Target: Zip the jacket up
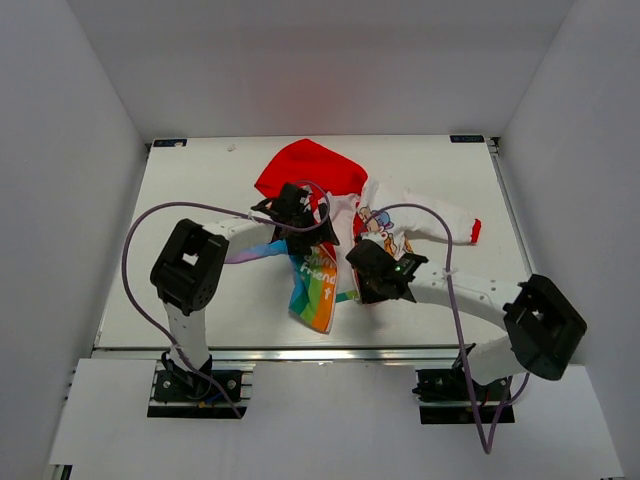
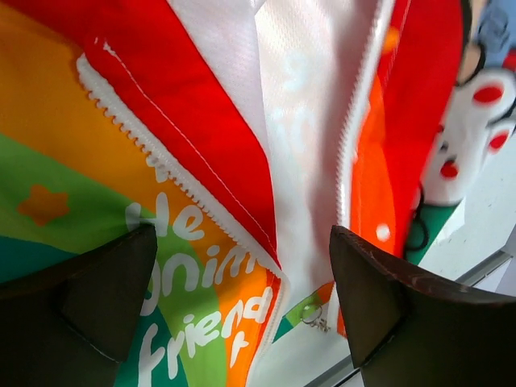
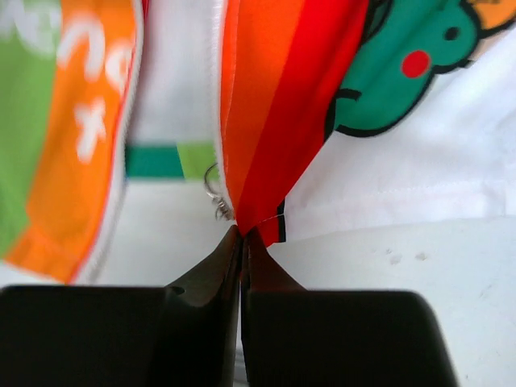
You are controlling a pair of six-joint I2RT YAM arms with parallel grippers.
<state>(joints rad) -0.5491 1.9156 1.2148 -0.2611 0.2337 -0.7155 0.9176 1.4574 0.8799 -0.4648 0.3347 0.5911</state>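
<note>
So the jacket is sprawled about mid-worktop, red hood pointing at the far edge, a white sleeve with a red cuff flung out to the right, and the rainbow panel trailing toward the arms. It's unzipped: the front is lying open with white lining showing between the two edges. In the left wrist view you can see both rows of white zipper teeth, one running diagonally along the orange-and-red stripe and the other going up the right side, well apart from each other. There's a little metal ring hanging at the bottom of the right-hand edge (can't tell for sure if it's the slider pull, it's blurry). The right tool has its fingers pressed together on the bottom corner of the red-orange striped edge, right at the hem, just beside that ring. The left tool sits spread wide above the open front nearer the hood end, one finger on each side of the gap, nothing between them.
</note>
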